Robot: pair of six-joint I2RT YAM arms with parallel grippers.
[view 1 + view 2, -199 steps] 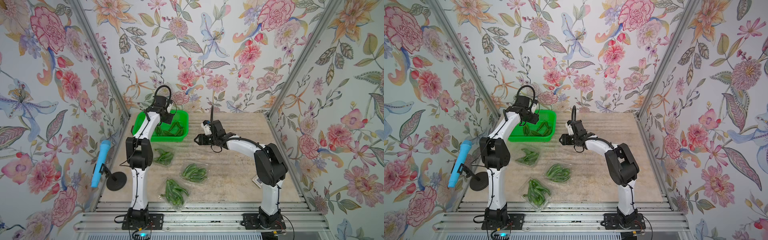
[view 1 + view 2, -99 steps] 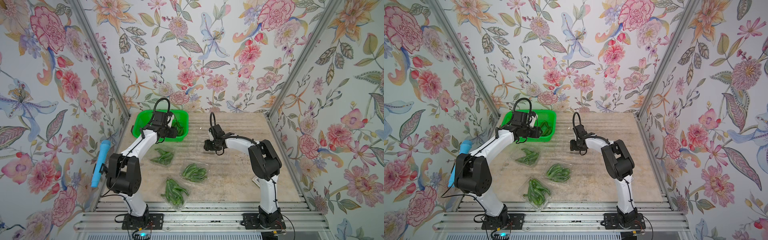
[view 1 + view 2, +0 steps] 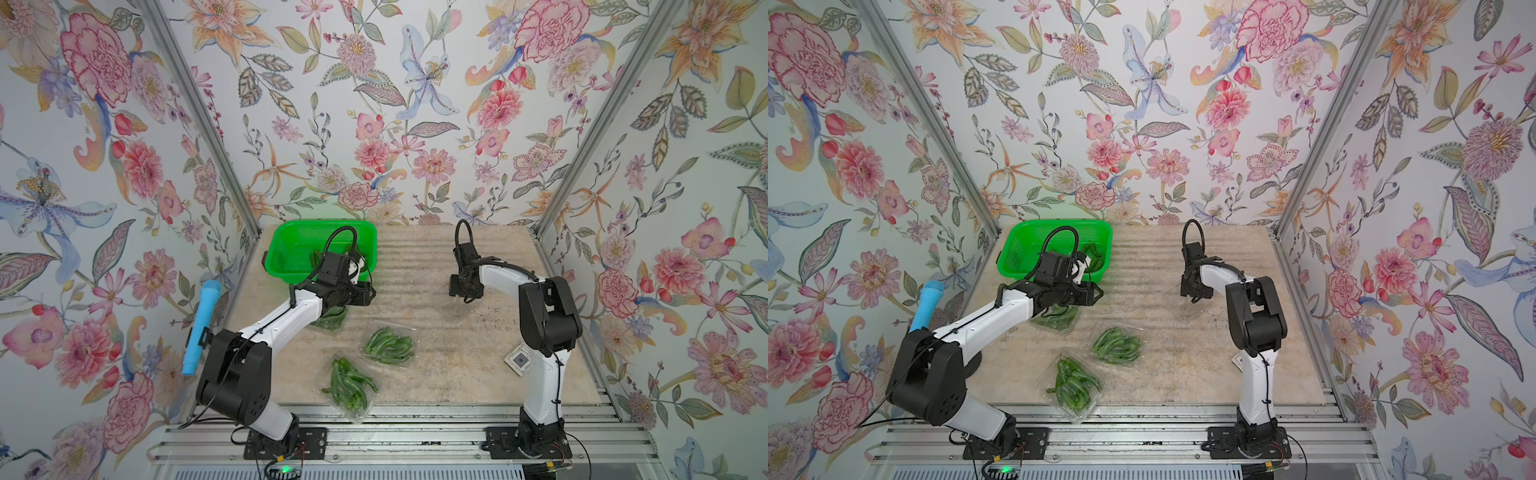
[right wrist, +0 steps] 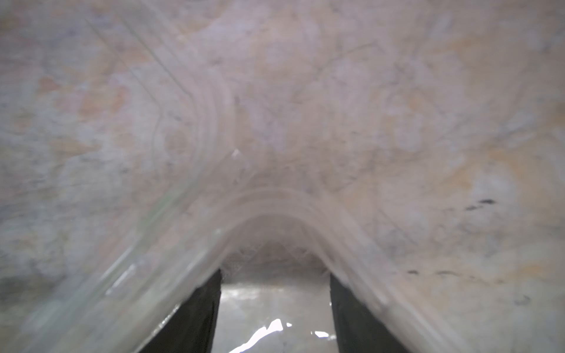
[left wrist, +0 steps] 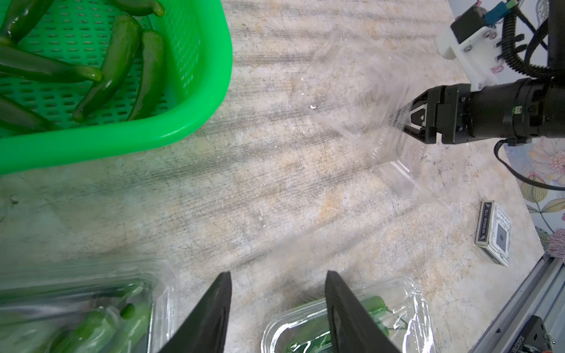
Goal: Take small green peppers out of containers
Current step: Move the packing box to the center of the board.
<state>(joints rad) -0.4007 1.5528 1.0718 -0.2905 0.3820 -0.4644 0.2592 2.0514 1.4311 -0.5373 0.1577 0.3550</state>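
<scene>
The right fingers [image 4: 201, 318] push an empty container [image 5: 360, 91] across the desk without pinching it, likely to set it aside, while the left fingers [image 5: 214, 318], apart and empty, next need a full container [image 3: 390, 345].

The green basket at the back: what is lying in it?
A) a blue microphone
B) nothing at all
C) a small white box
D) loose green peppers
D: the left wrist view shows several loose green peppers lying on the holed floor of the green basket.
</scene>
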